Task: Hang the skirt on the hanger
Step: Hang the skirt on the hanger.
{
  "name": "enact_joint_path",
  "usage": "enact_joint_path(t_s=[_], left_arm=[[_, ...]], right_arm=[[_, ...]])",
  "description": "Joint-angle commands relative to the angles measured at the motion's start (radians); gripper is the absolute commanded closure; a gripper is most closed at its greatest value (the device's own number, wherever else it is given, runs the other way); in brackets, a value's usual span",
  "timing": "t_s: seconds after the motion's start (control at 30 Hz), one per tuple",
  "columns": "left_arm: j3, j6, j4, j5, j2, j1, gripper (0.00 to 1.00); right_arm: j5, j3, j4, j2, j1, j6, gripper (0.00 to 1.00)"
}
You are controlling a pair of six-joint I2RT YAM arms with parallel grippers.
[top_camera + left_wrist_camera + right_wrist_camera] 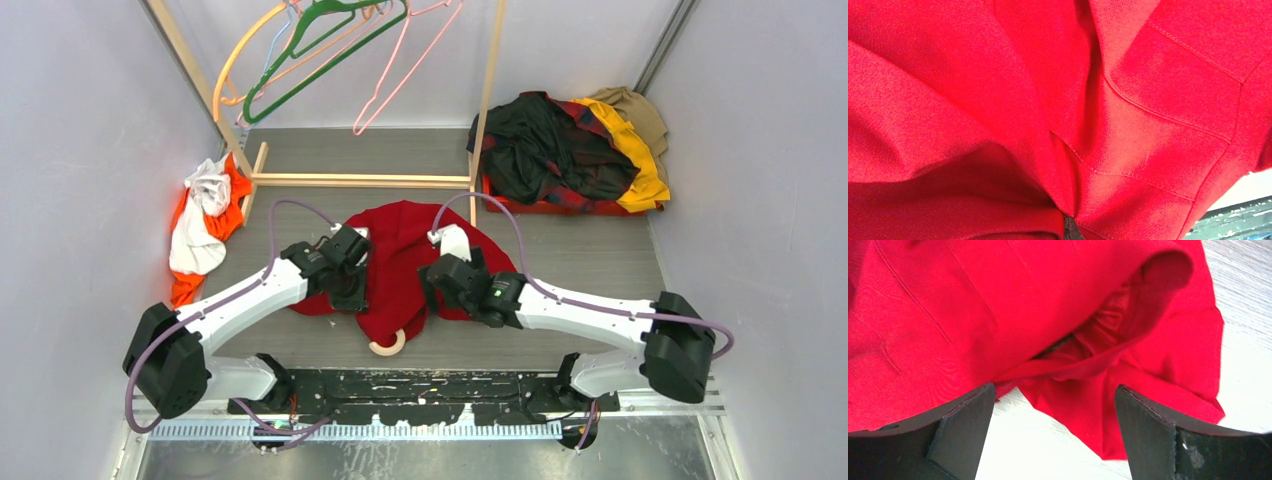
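Two grippers are sitting at the skirt [400, 245], which is lying between them over the mostly hidden hanger [388, 346]. Your right gripper [1054, 395] is hanging spread at its edge; left gripper [348, 288] is holding the skirt. Pulling one side alone, you're risking dragging the skirt off the hanger.

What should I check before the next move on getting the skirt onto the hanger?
1. The right gripper is open: ok.
2. Edge of the skirt lies just ahead of its fingers: ok.
3. The left gripper holds the skirt: ok.
4. Hook of the hanger shows at the skirt's near edge: ok.
5. Hanger's arms sit inside the skirt: cannot tell, covered.
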Motion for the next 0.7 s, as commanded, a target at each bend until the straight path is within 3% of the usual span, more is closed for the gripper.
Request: enact_joint_path(t_s=[0.0, 0.13, 0.4, 0.47, 0.6, 0.67], left_arm=[[0.040, 0.017, 0.001, 0.008, -0.044, 0.007, 1.00], [0.047, 0.019, -0.001, 0.012, -0.042, 0.011, 1.00], [0.052, 0.024, 0.001, 0.016, -0.043, 0.020, 1.00], [0.051, 0.026, 0.002, 0.017, -0.041, 0.024, 1.00], [0.043, 0.029, 0.008, 0.026, -0.040, 0.034, 1.00], [0.043, 0.031, 0.010, 0.029, -0.038, 0.036, 1.00]], right_arm=[[-0.011, 0.097, 0.088, 0.086, -0.017, 0.009, 0.06], [-0.025, 0.141, 0.060, 0.159, -0.035, 0.023, 0.07], [0.022, 0.046, 0.066, 0.147, -0.063, 0.041, 0.06], [0.005, -0.013, 0.121, 0.097, -0.068, 0.044, 0.06], [-0.149, -0.220, 0.396, -0.102, -0.100, 0.057, 0.06], [-0.176, -0.255, 0.402, -0.148, -0.137, 0.071, 0.05]])
